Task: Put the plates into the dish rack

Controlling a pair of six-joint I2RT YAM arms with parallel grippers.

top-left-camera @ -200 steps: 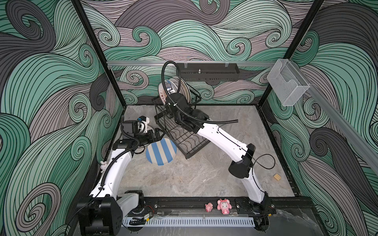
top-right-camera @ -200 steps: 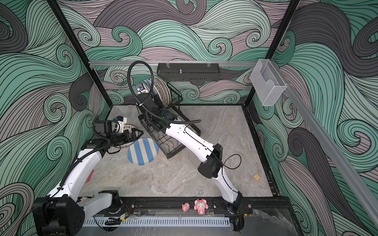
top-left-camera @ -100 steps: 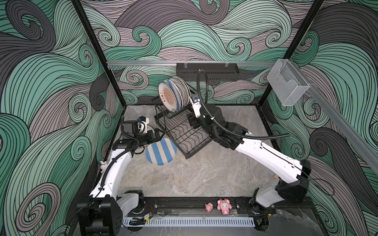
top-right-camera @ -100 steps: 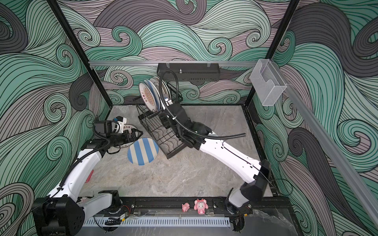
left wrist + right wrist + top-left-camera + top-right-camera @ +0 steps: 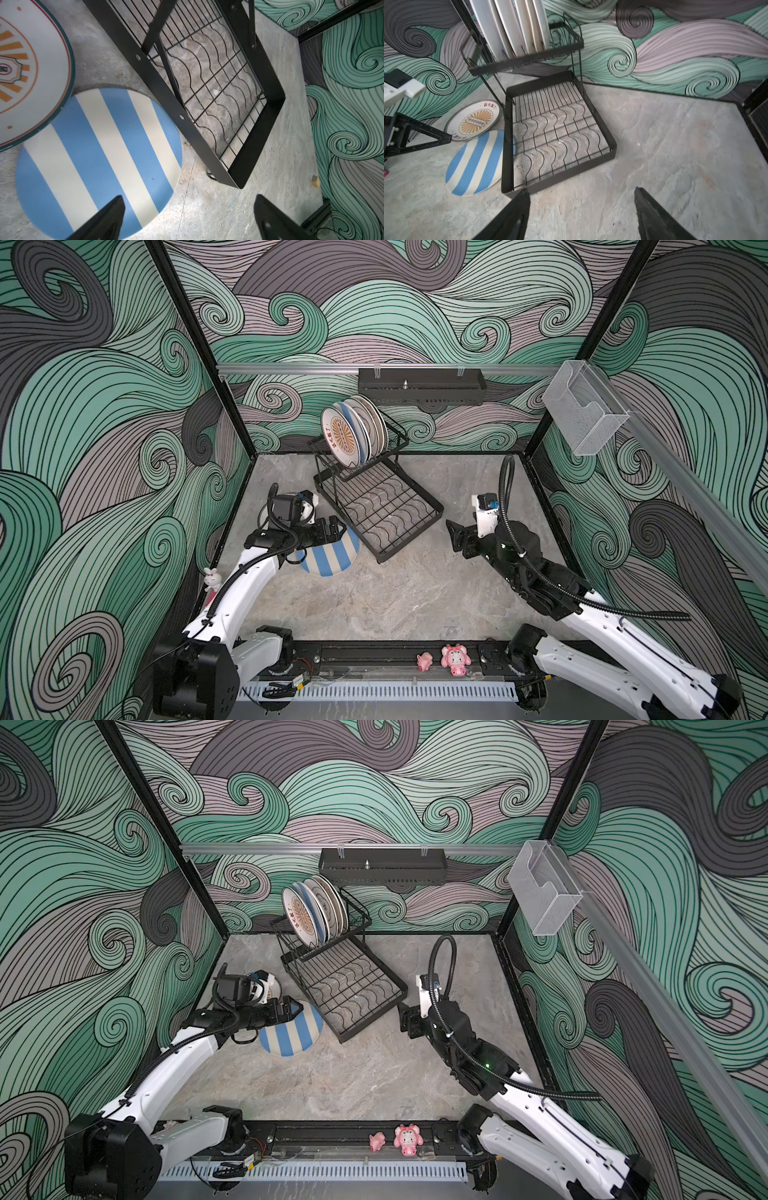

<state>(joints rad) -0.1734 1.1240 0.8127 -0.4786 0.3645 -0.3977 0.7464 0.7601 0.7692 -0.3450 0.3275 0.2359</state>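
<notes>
The blue-striped plate (image 5: 334,560) is seen flat on the table (image 5: 374,605), just beside the dish rack (image 5: 434,512), partly under the left gripper (image 5: 188,199), spread and empty; the right gripper (image 5: 580,190), likewise spread and empty, is held near the rack's opposite side.

plates (image 5: 345,438) in dish rack (image 5: 411,537) (upper tier), plate (image 5: 332,558) left
</notes>
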